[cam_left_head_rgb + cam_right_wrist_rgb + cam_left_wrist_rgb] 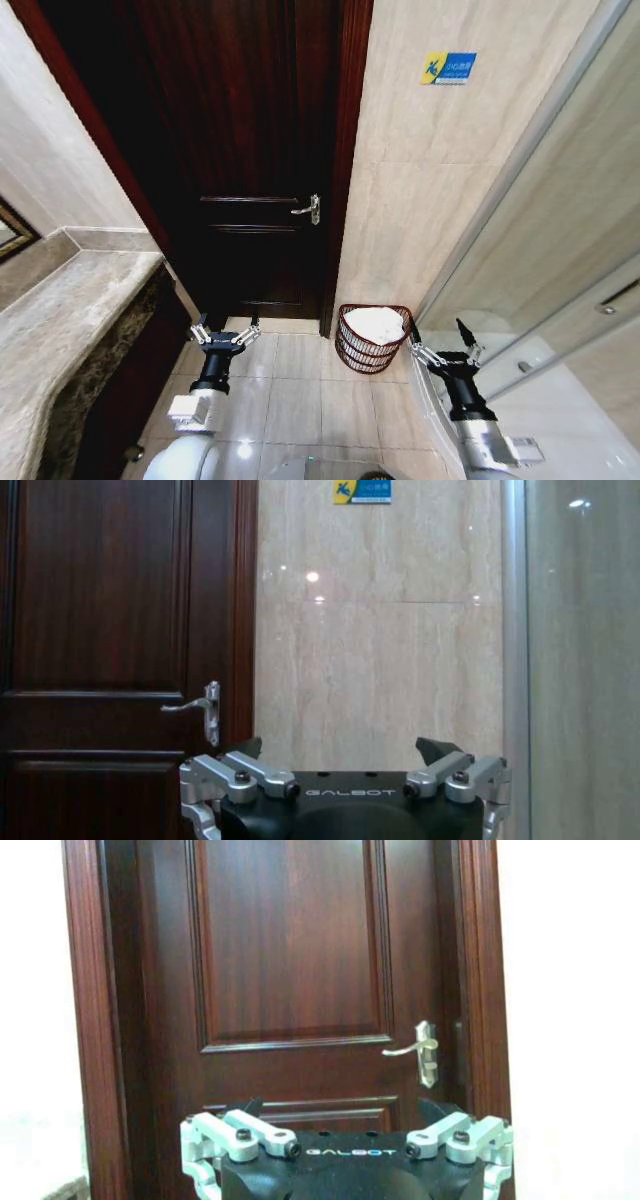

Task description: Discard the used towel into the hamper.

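While both arms were held low at the bottom of the frame, the left gripper [225,331] and right gripper [441,336] were seen spread wide, nothing grasped. The round reddish-brown open-weave hamper [356,349] was set on the tiled floor at lower centre, a white towel [376,324] lying inside, beside the dark wooden door [250,150].

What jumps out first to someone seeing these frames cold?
The dark wooden door with its silver handle dominates straight ahead. On the floor by the door frame stands the hamper, with a white towel in it. The left hand and right hand are both open, empty, held low before it.
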Available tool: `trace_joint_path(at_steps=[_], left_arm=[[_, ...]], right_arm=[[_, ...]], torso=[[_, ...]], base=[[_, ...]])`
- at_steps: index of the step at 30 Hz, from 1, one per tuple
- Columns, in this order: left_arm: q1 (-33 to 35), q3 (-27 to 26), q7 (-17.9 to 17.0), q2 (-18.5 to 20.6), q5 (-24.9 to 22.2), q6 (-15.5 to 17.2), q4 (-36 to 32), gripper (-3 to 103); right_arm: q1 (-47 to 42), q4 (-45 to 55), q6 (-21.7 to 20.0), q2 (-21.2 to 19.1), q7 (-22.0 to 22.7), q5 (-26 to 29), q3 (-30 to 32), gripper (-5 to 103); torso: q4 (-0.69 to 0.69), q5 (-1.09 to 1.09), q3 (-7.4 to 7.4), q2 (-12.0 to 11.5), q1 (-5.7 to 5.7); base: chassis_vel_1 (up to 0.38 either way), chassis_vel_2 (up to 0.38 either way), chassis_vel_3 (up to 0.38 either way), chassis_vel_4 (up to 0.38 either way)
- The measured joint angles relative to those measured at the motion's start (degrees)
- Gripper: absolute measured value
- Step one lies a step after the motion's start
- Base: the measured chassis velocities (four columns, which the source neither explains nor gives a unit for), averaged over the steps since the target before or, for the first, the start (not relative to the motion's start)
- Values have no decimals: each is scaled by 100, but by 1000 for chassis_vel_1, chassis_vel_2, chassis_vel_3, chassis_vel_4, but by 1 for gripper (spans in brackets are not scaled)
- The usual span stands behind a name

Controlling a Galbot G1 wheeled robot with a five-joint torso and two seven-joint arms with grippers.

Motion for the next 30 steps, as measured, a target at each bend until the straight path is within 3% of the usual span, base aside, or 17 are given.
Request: trace_joint_path(at_steps=[12,23,24,25,30], left_arm=[[1,0,0,0,0,0,0,100],[2,0,0,0,0,0,0,100],[2,0,0,0,0,0,0,100],[2,0,0,-1,0,0,0,100],[2,0,0,-2,0,0,-1,100]], right_arm=[[-2,0,0,0,0,0,0,100],[-2,0,0,0,0,0,0,100],[-3,0,0,0,0,0,0,100],[-2,0,0,0,0,0,-1,100],[-2,0,0,-1,0,0,0,100]], torso=[[0,1,-2,0,-6],[0,1,-2,2,-8],[-1,-6,-1,2,-6],[0,4,-2,2,-6],[0,1,-2,2,-5]], base=[[55,-54,-53,63],[219,-219,-225,220],[285,-282,-302,296],[318,-299,-302,296],[326,-329,-331,326]])
